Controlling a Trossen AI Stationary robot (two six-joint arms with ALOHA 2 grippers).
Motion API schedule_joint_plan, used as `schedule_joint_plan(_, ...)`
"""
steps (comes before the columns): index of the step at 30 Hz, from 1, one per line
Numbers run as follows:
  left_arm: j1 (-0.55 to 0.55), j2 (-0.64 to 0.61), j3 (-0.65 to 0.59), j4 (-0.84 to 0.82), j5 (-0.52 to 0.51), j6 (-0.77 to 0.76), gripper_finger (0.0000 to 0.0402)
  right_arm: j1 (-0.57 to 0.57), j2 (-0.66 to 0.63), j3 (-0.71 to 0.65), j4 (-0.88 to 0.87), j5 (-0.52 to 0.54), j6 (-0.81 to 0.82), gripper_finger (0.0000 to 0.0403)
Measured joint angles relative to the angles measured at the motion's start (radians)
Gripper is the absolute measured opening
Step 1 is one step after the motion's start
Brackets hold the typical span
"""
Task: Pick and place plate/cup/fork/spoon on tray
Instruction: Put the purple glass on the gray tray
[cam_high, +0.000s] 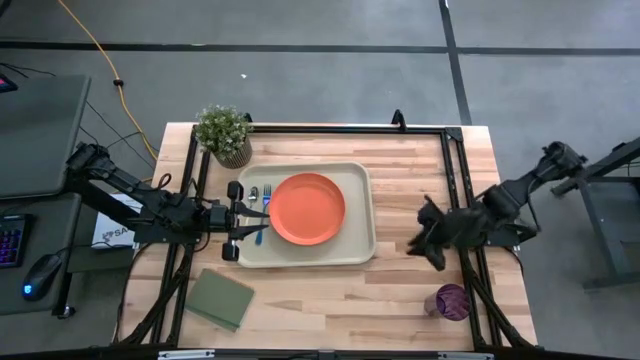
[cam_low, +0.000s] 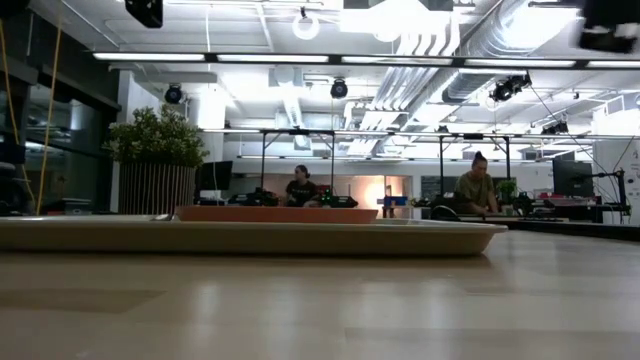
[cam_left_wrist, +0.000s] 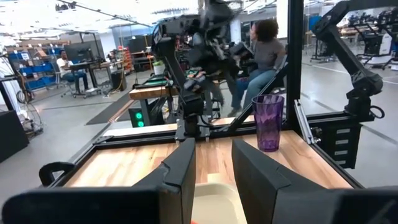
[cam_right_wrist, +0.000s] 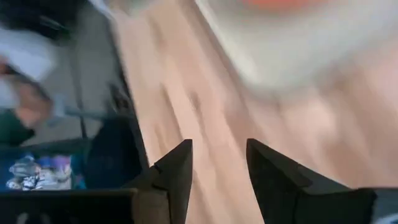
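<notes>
tray (cam_high: 355, 250): cream, lies mid-table on the wood, long side running left to right in the high view; in the low view (cam_low: 250, 236) it shows edge-on as a long pale rim
plate (cam_high: 307, 208): orange, flat inside the tray, about at its middle; its rim shows just above the tray's edge in the low view (cam_low: 275, 213)
fork (cam_high: 265, 207): blue handle, lies in the tray's left end, just left of the plate, next to the left claw's fingertips
spoon (cam_high: 254, 192): a silvery bit shows beside the fork in the tray's left end; too small to tell more
cup (cam_high: 452, 301): purple, stands upright on the bare table near the front right corner, well apart from the tray; in the left wrist view (cam_left_wrist: 268, 122) it stands on the wood beyond the tray's end
left claw (cam_high: 256, 215): reaches in from the left over the tray's left rim, fingers spread apart with nothing between them; its own camera (cam_left_wrist: 212, 171) shows a clear gap between the two dark fingers above the tray's pale surface
right claw (cam_high: 428, 238): hangs over bare wood right of the tray, between the tray and the cup, touching neither; its own view (cam_right_wrist: 217, 165) is blurred but shows the fingers parted with only table between them
plant (cam_high: 224, 131): potted, at the back left corner of the table, behind the tray
green pad (cam_high: 220, 298): flat on the table at front left, apart from the tray
people: two sit at desks far back in the low view; another sits beyond the table in the left wrist view
</notes>
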Motion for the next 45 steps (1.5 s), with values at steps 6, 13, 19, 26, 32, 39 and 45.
schedule_joint_plan(6, 0.0, 0.0, 0.0, -0.003, 0.0, -0.006, 0.0086, 0.198, 0.21, 0.187, -0.361, -0.136, 0.486, 0.0142)
schedule_joint_plan(13, 0.0, 0.0, 0.0, -0.003, 0.0, -0.006, 0.0086, 0.366, 0.376, 0.368, -0.584, -0.132, 0.683, 0.0142)
schedule_joint_plan(19, 0.0, 0.0, 0.0, -0.007, 0.0, -0.008, 0.0086, 0.451, 0.465, 0.421, -0.633, -0.124, 0.749, 0.0142)
schedule_joint_plan(26, 0.0, 0.0, 0.0, -0.022, 0.0, -0.008, 0.0086, 0.472, 0.543, 0.421, -0.652, -0.154, 0.727, 0.0142)
schedule_joint_plan(32, 0.0, 0.0, 0.0, -0.023, 0.0, -0.048, 0.0086, 0.472, 0.58, 0.421, -0.682, -0.158, 0.696, 0.0142)
schedule_joint_plan(39, 0.0, 0.0, 0.001, -0.023, 0.0, -0.057, 0.0086, 0.472, 0.605, 0.421, -0.668, -0.153, 0.725, 0.0142)
schedule_joint_plan(45, 0.0, 0.0, 0.001, -0.023, 0.0, -0.057, 0.0086, 0.472, 0.668, 0.419, -0.652, -0.191, 0.695, 0.0142)
